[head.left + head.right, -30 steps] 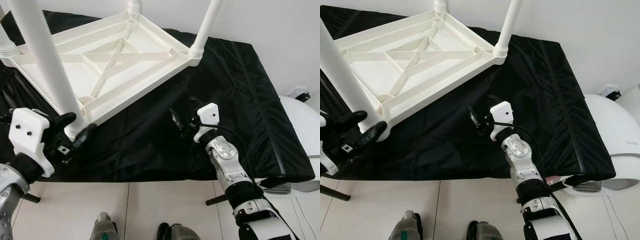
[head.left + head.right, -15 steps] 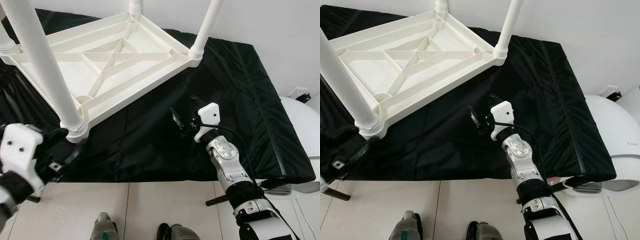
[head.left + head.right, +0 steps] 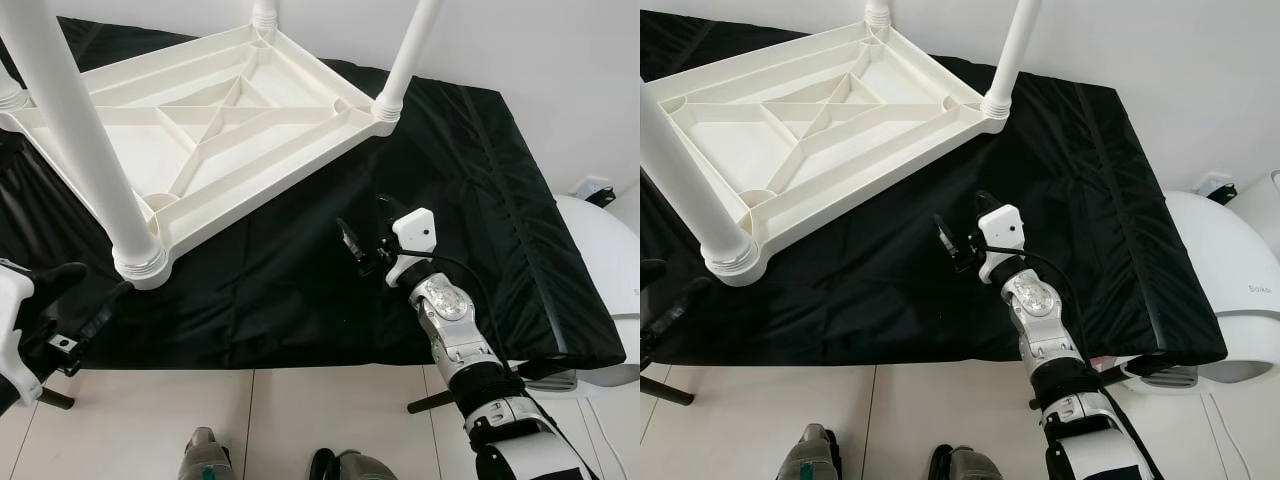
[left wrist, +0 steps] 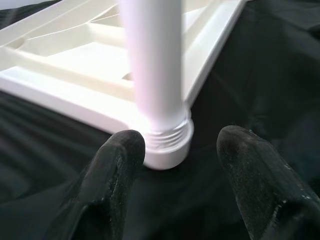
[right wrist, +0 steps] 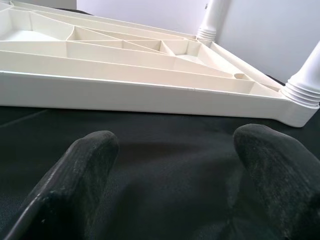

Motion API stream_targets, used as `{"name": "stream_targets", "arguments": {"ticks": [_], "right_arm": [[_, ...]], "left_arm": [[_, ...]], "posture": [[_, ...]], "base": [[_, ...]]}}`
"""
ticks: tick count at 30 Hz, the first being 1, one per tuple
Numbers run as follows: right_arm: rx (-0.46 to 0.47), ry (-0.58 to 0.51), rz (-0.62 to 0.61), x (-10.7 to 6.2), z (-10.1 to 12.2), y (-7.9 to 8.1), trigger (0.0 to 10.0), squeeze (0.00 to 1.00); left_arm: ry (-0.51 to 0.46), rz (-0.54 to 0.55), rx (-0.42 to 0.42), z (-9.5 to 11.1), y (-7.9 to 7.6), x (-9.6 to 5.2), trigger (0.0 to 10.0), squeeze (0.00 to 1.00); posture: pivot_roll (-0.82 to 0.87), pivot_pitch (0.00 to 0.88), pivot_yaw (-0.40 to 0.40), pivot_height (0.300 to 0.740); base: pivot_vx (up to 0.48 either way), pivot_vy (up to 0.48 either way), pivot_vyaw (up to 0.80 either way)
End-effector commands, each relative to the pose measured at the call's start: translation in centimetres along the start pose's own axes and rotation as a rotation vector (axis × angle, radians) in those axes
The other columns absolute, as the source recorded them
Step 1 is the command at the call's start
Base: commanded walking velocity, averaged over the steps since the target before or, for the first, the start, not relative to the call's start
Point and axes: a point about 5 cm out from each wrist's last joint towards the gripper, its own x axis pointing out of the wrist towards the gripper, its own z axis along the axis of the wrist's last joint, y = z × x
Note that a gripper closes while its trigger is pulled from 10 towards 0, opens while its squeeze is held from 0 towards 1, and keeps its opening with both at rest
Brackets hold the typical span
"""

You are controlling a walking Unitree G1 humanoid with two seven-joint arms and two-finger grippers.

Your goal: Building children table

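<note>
I saw the white children's table (image 3: 215,125) lying upside down on the black cloth (image 3: 470,200), toward its far-left corner, its ribbed underside facing up. I counted four round legs screwed into its corners; the nearest leg (image 4: 155,75) stood upright in its threaded collar. My left gripper (image 4: 177,162) hung off the cloth's near-left corner, fingers spread, close to that leg but not touching. My right gripper (image 3: 362,240) hovered low over the cloth's middle, fingers apart, holding nothing.
</note>
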Motion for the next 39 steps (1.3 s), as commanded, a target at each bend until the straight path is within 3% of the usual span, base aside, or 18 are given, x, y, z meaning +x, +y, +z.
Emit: {"name": "stream_targets", "arguments": {"ticks": [1,3,5,7,12,14,16,20,23,24,29,31,36,39], "right_arm": [[0.008,0.004,0.002,0.0,-0.2,-0.1,10.0,0.0],[0.008,0.004,0.002,0.0,-0.2,-0.1,10.0,0.0],[0.011,0.004,0.005,0.1,-0.2,0.0,10.0,0.0],[0.013,0.0,0.01,0.2,-0.1,0.1,10.0,0.0],[0.013,-0.004,0.012,0.3,-0.1,0.0,10.0,0.0],[0.01,-0.008,0.009,0.4,0.0,0.0,10.0,0.0],[0.01,-0.009,0.009,0.4,0.0,0.0,10.0,0.0],[0.006,-0.014,-0.003,0.3,0.1,-0.1,10.0,0.0],[0.005,-0.014,-0.007,0.3,0.1,-0.2,10.0,0.0],[0.005,-0.02,-0.018,0.2,0.2,-0.3,10.0,0.0],[0.002,-0.022,-0.03,0.0,0.2,-0.4,10.0,0.0],[-0.004,-0.021,-0.047,-0.3,0.2,-0.6,10.0,0.0],[-0.007,-0.021,-0.053,-0.4,0.2,-0.7,10.0,0.0],[-0.013,-0.024,-0.073,-0.8,0.2,-0.8,10.0,0.0]], "left_arm": [[0.008,0.2,0.03,0.2,1.2,-0.4,10.0,0.0],[0.008,0.2,0.03,0.2,1.2,-0.4,10.0,0.0],[0.004,0.263,0.011,0.1,1.7,-0.3,10.0,0.0],[0.005,0.411,0.035,0.0,2.6,0.3,10.0,0.0],[0.001,0.528,0.024,-0.3,3.5,0.8,10.0,0.0],[-0.015,0.66,-0.009,-0.5,4.7,1.8,10.0,0.0],[-0.016,0.668,-0.016,-0.5,4.8,2.0,10.0,0.0],[-0.023,0.792,-0.017,-0.8,6.3,3.2,10.0,0.0],[-0.023,0.806,-0.008,-0.8,6.5,3.6,10.0,0.0],[0.0,0.844,-0.011,-1.3,6.8,4.7,10.0,0.0],[-0.005,0.875,-0.037,-1.5,7.1,5.8,10.0,0.0],[-0.018,0.885,-0.061,-1.4,7.1,7.3,10.0,0.0],[-0.03,0.888,-0.072,-1.3,7.1,8.0,10.0,0.0],[-0.098,0.812,-0.116,-0.1,5.7,11.2,10.0,0.0]], "posture": [[0.32,0.165,-0.192,0.74],[0.32,0.165,-0.192,0.74],[0.32,0.164,-0.195,0.74],[0.32,0.163,-0.2,0.74],[0.32,0.157,-0.202,0.74],[0.31,0.148,-0.203,0.74],[0.31,0.148,-0.203,0.74],[0.28,0.138,-0.19,0.74],[0.28,0.138,-0.19,0.74],[0.27,0.134,-0.177,0.74],[0.25,0.132,-0.166,0.74],[0.24,0.13,-0.15,0.74],[0.23,0.129,-0.143,0.74],[0.2,0.125,-0.114,0.74]], "base": [[0.0,0.0,0.0],[0.0,0.0,0.0],[0.0,0.0,0.0],[0.0,0.0,0.0],[0.0,0.0,0.0],[0.0,0.0,0.0],[0.0,0.0,0.0],[0.0,0.0,0.0],[0.0,0.0,0.0],[0.0,0.0,0.0],[0.0,0.0,0.0],[0.0,0.0,0.0],[0.0,0.0,0.0],[0.0,0.0,0.0]]}}
